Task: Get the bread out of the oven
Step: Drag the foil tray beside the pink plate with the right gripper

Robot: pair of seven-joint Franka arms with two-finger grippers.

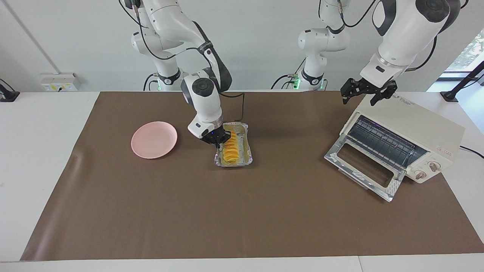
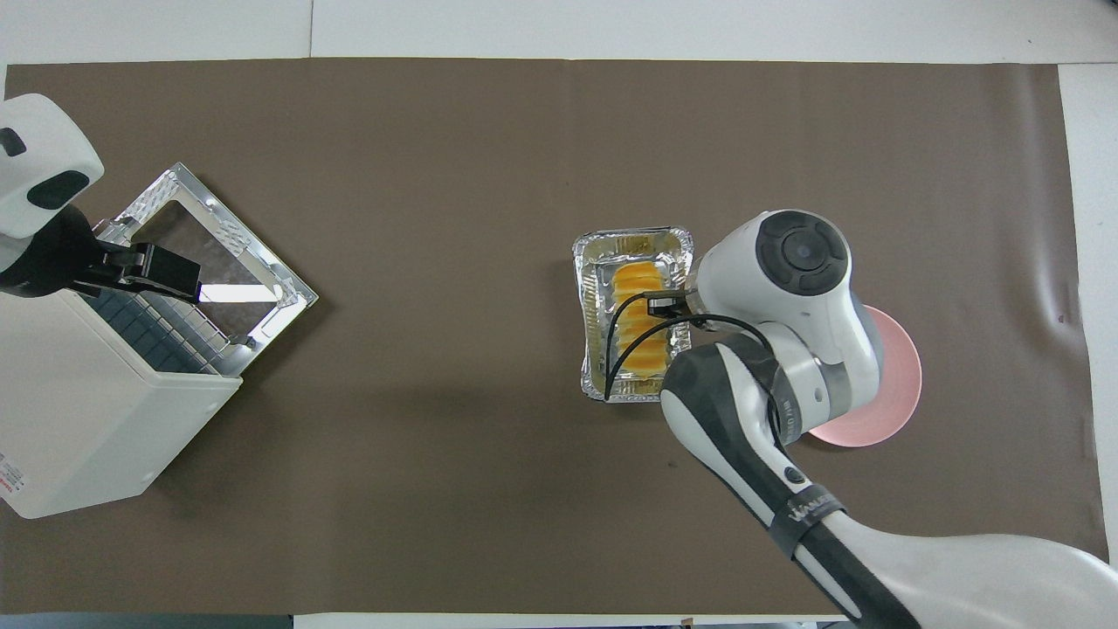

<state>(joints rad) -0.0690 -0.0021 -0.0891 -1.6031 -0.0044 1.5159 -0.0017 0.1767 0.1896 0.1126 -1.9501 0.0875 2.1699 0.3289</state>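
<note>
The bread [image 1: 230, 151] [image 2: 636, 279], a ridged yellow-orange loaf, lies in a crinkled silver foil tray [image 1: 247, 151] [image 2: 587, 262] on the brown mat at the table's middle. My right gripper [image 1: 220, 140] is down beside the loaf's long side, toward the pink plate, by the tray's rim; in the overhead view its own wrist hides it. The cream oven [image 1: 416, 124] [image 2: 87, 419] stands at the left arm's end with its glass door [image 1: 363, 166] [image 2: 214, 253] folded down and its wire rack [image 1: 382, 141] bare. My left gripper [image 1: 362, 96] [image 2: 166, 273] is open high over the oven's door.
A round pink plate [image 1: 154, 139] [image 2: 891, 384] lies on the mat beside the tray, toward the right arm's end, partly under the right arm in the overhead view. The brown mat [image 1: 242, 219] covers most of the white table.
</note>
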